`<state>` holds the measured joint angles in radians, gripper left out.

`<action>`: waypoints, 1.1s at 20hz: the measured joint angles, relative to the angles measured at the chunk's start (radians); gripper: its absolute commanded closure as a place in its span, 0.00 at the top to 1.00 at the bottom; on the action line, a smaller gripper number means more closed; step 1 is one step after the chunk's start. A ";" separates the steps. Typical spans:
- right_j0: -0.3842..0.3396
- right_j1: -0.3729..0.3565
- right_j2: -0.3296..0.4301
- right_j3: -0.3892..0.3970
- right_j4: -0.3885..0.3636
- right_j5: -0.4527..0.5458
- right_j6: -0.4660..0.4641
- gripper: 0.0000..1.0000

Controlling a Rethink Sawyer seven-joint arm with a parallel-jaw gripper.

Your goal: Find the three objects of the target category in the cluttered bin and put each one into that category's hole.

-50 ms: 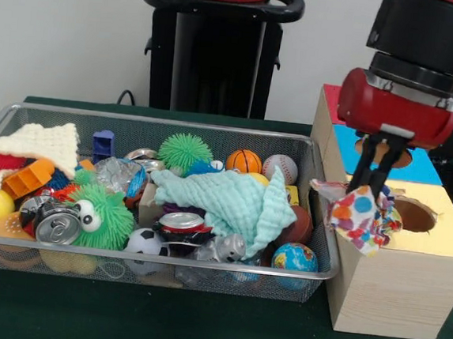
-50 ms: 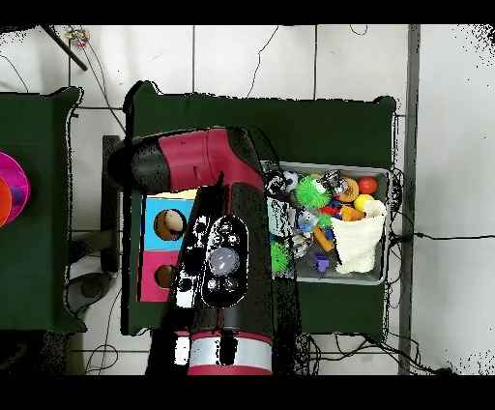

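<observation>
My gripper [image 1: 372,185] hangs over the wooden box [image 1: 390,299] to the right of the bin, shut on a white cloth with coloured dots [image 1: 361,218]. The cloth dangles at the left rim of the round hole [image 1: 415,215] in the box's yellow top. The wire mesh bin [image 1: 175,121] holds a crumpled mint-green cloth [image 1: 235,202] in its middle. A cream knitted cloth [image 1: 38,143] lies at its left end. In the overhead view the red arm [image 2: 218,208] hides the gripper and the dotted cloth. The cream cloth [image 2: 356,237] shows in the bin [image 2: 338,167].
Around the cloths the bin is packed with a basketball [image 1: 244,161], a baseball [image 1: 281,167], a green spiky ball [image 1: 185,152], a fuzzy green toy with eyes [image 1: 99,214], crushed cans [image 1: 56,224] and a globe ball [image 1: 295,257]. The box also has a blue section [image 1: 425,165] behind the yellow one.
</observation>
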<state>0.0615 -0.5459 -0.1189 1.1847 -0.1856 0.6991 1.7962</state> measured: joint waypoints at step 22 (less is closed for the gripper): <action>-0.102 0.127 0.182 -0.016 0.385 0.114 0.000 0.00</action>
<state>-0.0403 -0.4186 0.0628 1.1689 0.1992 0.8131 1.7962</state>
